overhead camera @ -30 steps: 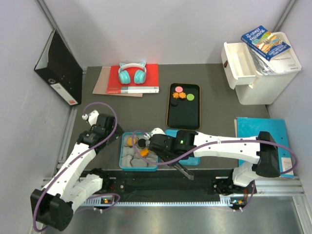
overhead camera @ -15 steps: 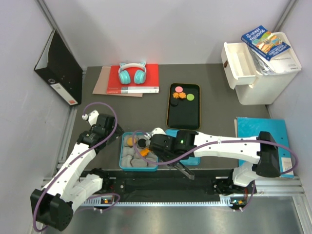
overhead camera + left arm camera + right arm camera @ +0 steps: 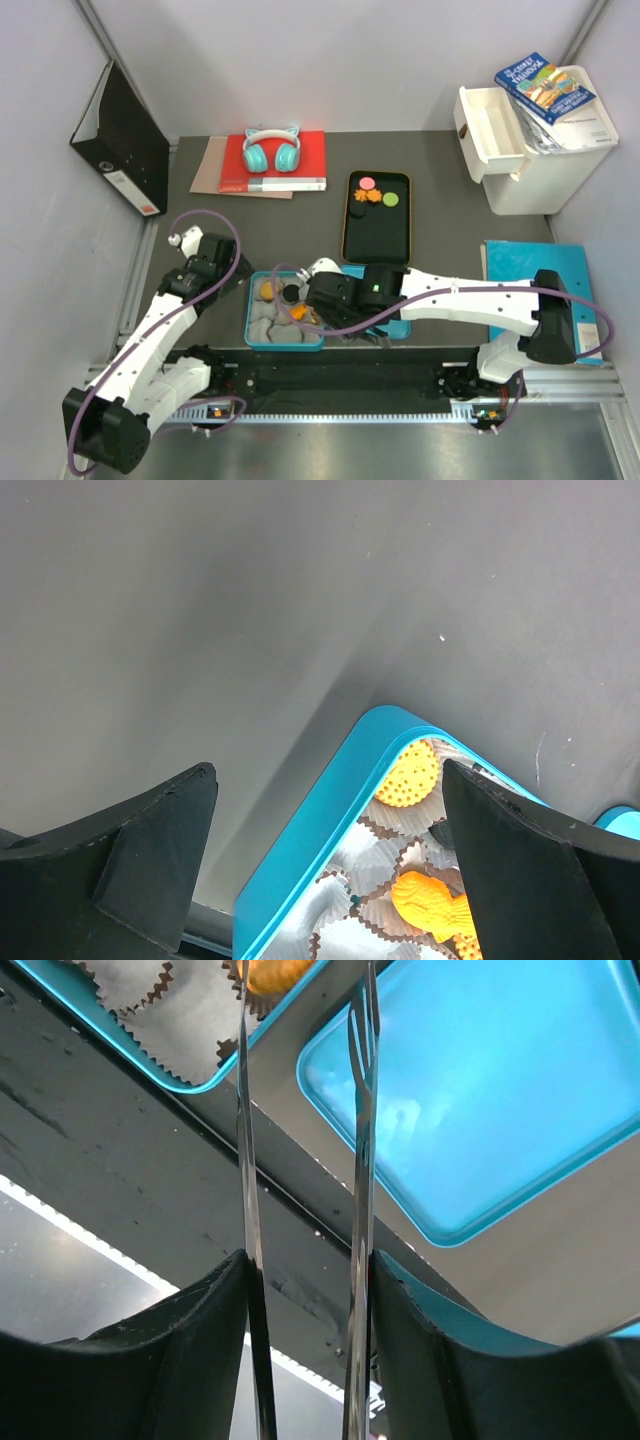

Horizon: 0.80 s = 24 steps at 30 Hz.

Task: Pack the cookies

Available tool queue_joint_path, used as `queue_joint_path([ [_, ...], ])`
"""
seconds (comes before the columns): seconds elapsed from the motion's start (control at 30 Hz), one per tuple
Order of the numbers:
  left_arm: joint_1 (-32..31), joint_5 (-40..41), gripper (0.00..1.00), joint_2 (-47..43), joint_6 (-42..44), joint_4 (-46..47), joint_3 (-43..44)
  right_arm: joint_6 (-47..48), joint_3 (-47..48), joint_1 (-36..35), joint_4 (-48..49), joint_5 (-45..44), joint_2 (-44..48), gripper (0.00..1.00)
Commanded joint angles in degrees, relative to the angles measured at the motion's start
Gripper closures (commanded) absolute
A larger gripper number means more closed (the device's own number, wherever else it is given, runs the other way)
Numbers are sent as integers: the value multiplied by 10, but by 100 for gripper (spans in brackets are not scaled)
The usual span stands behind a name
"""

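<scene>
Since a second ago the tongs (image 3: 372, 337) in the right gripper (image 3: 345, 318) have swung in from the near rail and now lie tucked under the wrist; the left arm (image 3: 160, 330) has not stirred. From above, the teal tin (image 3: 248, 315) sits at the near edge of the worktop (image 3: 450, 220) between the two arms, with a few cookies already in its paper cups (image 3: 262, 325). The cookies yet to pack (image 3: 372, 197) lie on the black tray (image 3: 378, 245), beyond the tin and to its right, well apart from it. That puts them on the far side of the right gripper, which is the nearer one and carries the tool. I judge the tongs must turn their long axis away from the bases to reach them. In the left wrist view the left gripper (image 3: 328, 770) stands wide and empty just off the tin's corner, where a round orange cookie (image 3: 408, 775) and a fish-shaped cookie (image 3: 430, 900) sit in cups. In the right wrist view the fingers (image 3: 150, 1360) clamp the two tong blades, which stand parted and run up between the tin and the teal lid (image 3: 480, 1110). An orange cookie (image 3: 280, 972) shows between the blades at the top edge, but the tips are cut off, so I cannot tell whether they touch it.
</scene>
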<state>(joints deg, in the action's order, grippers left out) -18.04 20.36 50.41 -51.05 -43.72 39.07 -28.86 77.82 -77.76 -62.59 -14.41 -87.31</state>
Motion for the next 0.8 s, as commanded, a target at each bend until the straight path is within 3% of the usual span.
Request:
queue_joint_path([
  [0.0,2,-1,2,-1,-1,11,-2,-16,44,-4,-3,-46,39,50],
  [0.3,2,-2,2,-2,-1,11,-3,-20,109,-1,-38,-147,65,48],
  [0.4,2,-3,2,-1,-1,13,-4,-23,121,37,-51,-157,75,50],
  [0.53,2,-6,2,-1,0,15,-5,-2,72,175,2,-128,114,55],
  [0.63,2,-9,2,0,2,17,-4,15,11,268,80,-68,147,66],
  [0.77,2,-18,2,3,2,18,-2,28,-40,413,142,-47,141,69],
])
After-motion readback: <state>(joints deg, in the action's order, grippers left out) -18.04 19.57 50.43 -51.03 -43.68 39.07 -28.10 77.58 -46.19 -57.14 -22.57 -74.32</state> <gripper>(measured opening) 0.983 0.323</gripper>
